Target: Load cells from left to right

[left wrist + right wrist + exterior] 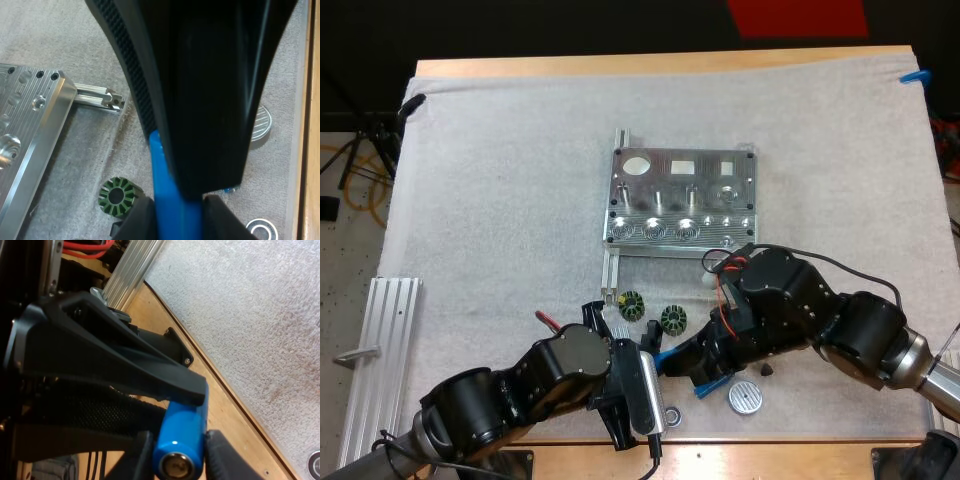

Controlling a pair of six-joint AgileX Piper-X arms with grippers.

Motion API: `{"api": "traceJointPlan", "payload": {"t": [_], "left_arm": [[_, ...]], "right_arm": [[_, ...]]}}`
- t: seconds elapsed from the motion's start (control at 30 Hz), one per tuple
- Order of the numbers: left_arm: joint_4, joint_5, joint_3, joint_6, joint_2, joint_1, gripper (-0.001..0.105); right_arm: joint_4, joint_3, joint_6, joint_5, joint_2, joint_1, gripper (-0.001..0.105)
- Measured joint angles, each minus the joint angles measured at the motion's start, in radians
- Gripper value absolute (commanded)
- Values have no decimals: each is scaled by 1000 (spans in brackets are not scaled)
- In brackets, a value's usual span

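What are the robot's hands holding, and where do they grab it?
Each gripper pinches a blue cylinder by its round sides: the right gripper near the metal-tipped end, the left gripper near an end too. It looks like one shared cylinder.

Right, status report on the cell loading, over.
Left gripper shut on blue piece. Right gripper shut on blue cylinder. Metal fixture ahead, two green parts before it.

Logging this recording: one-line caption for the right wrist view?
Right fingers clamp a blue cylinder, the left gripper at its other end, over the table's wooden edge.
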Motion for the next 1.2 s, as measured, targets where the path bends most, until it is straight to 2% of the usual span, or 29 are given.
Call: {"api": "traceJointPlan", "payload": {"t": [0.07, 0.13, 0.23, 0.37, 0.57, 0.7, 0.83, 1.0, 1.2], "left_arm": [[0, 0, 0, 0, 0, 0, 23], [0, 3, 0, 0, 0, 0, 43], [-12, -2, -2, 0, 2, 0, 65], [-12, -70, -28, -20, 0, 0, 67], [-12, -114, -76, -36, -56, 0, 67], [18, -172, -76, -92, -105, 0, 67], [24, -219, -76, -186, -139, 0, 67], [24, -294, -76, -255, -152, 4, 67], [24, -325, -76, -329, -152, 92, 67]], "right_arm": [[0, 0, 0, 2, 0, 0, 0], [0, 0, 0, 7, 0, 0, 0], [-11, 0, 0, 17, 0, 0, 0], [1, -12, 12, 27, 2, 0, 0], [83, -91, -2, 140, 2, -16, 0], [141, -150, -4, 229, 2, -83, 0], [182, -179, -35, 309, 2, -170, 0], [200, -182, -64, 347, 17, -267, 0], [257, -256, -146, 440, 115, -297, 0]]}}
